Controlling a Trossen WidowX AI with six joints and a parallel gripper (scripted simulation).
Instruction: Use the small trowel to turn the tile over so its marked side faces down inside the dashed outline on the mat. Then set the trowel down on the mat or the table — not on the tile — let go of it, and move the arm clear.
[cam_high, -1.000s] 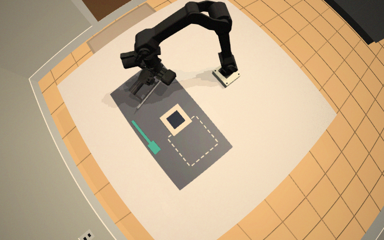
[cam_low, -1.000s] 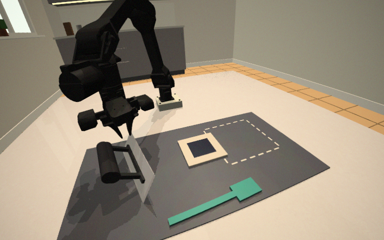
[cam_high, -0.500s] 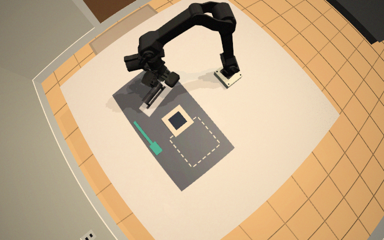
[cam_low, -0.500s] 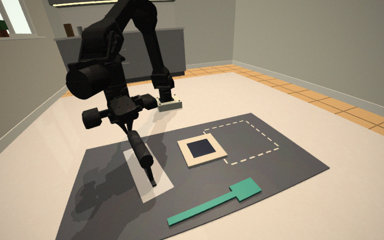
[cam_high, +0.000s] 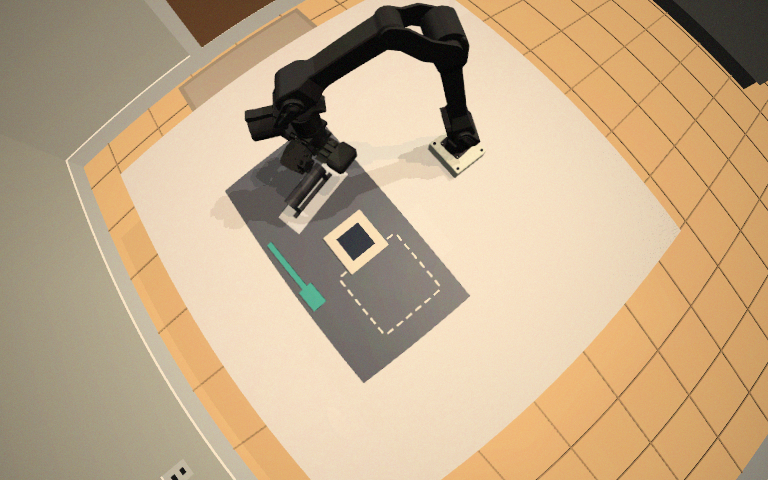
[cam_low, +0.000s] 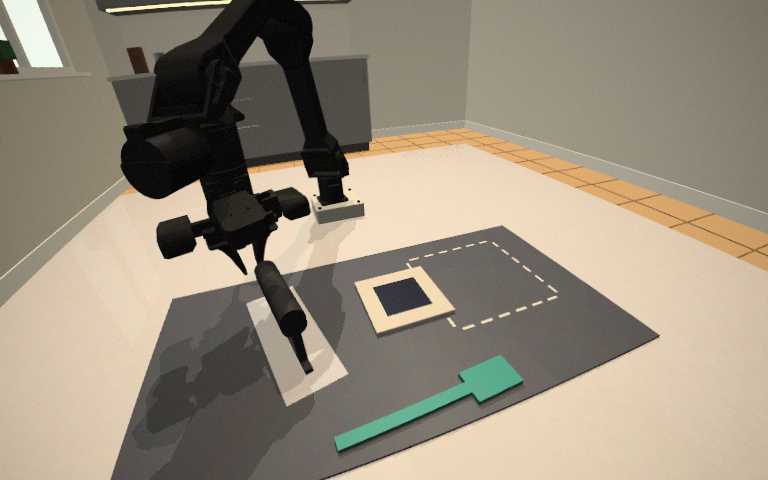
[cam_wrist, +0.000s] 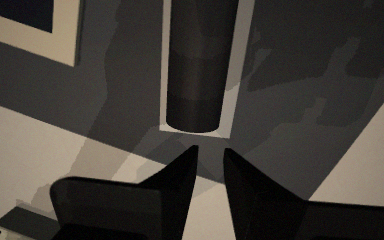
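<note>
The tile lies flat, its dark marked square facing up, across one edge of the dashed outline. A trowel with a pale, translucent rectangular blade and a thick black handle stands apart from the tile. Its blade appears nearly flat over the mat, handle uppermost. My gripper is slightly open and empty, its fingertips just beyond the handle's end. In the top view, the arm hides the fingertips.
A green flat-bladed tool lies along the long edge of the grey mat, away from the gripper. The arm's pale base stands on the table beyond the mat.
</note>
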